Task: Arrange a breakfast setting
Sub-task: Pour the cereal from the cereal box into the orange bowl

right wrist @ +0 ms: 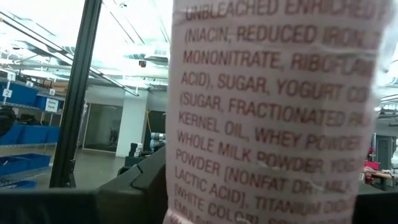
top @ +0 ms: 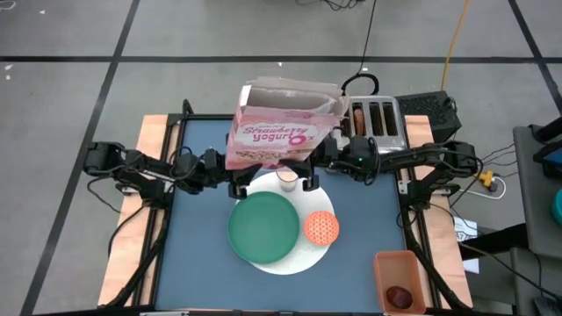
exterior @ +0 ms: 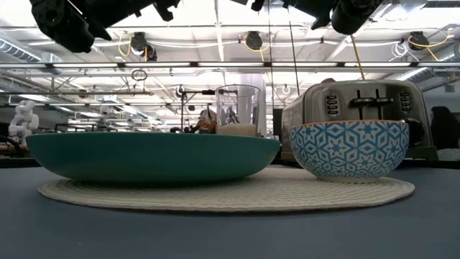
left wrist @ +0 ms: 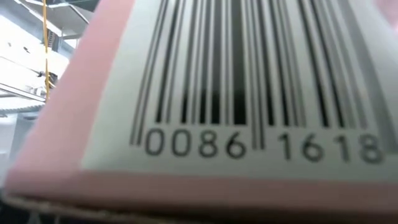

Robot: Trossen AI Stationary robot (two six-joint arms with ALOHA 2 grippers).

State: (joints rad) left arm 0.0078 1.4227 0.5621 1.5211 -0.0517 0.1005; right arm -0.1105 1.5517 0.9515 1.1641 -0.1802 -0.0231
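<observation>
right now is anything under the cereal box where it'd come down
Yes. The cereal box, between the left gripper and the right gripper, hangs over the glass and the mat's far edge.

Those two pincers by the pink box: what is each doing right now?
Left pincer: at the pink cereal box; holding it.
Right pincer: at the same box; cannot be told.

lab/warehouse hall | ceiling trusses (exterior: 215, 68) | blue storage bins (right wrist: 22, 99)
</observation>
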